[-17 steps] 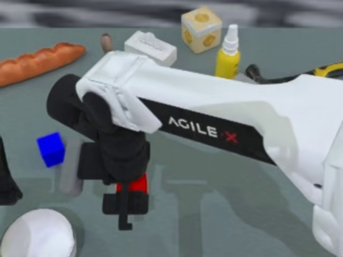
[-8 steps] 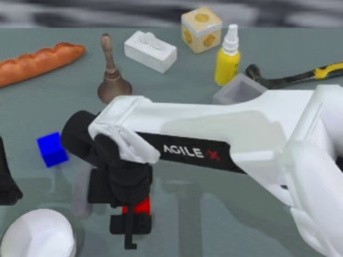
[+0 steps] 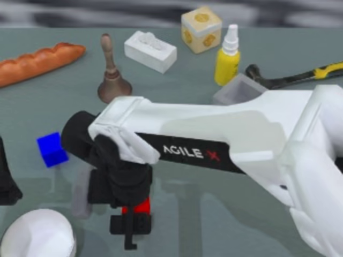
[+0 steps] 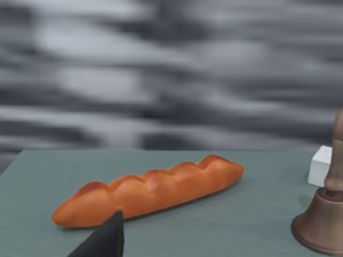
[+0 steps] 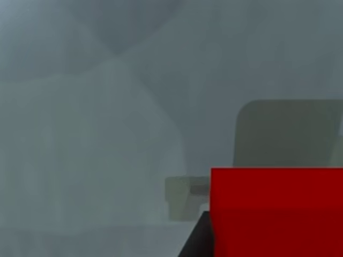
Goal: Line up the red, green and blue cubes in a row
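Observation:
The red cube sits between the fingers of my right gripper, which is shut on it just above the table near the front, left of centre. The right wrist view shows the red cube close up beside one dark finger. Left of the arm, the blue cube rests on the table. The green cube is out of view, possibly under the right arm. My left arm stays parked at the table's left edge.
Along the back lie a baguette, a brown bell, a white block, a cream cube with emblems, a yellow spray bottle, a grey hollow box and a hammer. A white round object sits front left.
My right arm came down and toward the table's front, carrying the red cube with it and uncovering the bell. Over the last half second it has stayed still.

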Controlling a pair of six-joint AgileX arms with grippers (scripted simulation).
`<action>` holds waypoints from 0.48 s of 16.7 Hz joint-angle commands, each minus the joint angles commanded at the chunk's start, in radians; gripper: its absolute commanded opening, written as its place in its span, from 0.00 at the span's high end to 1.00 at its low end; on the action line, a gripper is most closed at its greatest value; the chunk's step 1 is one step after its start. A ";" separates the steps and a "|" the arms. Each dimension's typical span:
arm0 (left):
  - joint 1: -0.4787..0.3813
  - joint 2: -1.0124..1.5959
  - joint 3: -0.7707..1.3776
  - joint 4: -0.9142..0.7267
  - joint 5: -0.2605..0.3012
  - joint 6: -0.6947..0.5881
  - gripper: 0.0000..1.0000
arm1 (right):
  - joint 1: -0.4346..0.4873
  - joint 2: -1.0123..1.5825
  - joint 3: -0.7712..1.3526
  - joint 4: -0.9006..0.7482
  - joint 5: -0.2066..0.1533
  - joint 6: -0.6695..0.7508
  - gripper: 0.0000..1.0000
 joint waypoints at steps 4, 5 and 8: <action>0.000 0.000 0.000 0.000 0.000 0.000 0.00 | 0.000 0.000 0.000 0.000 0.000 0.000 0.32; 0.000 0.000 0.000 0.000 0.000 0.000 0.00 | 0.000 0.000 0.000 0.000 0.000 0.000 0.25; 0.000 0.000 0.000 0.000 0.000 0.000 0.00 | 0.000 0.000 0.000 0.000 0.000 0.000 0.02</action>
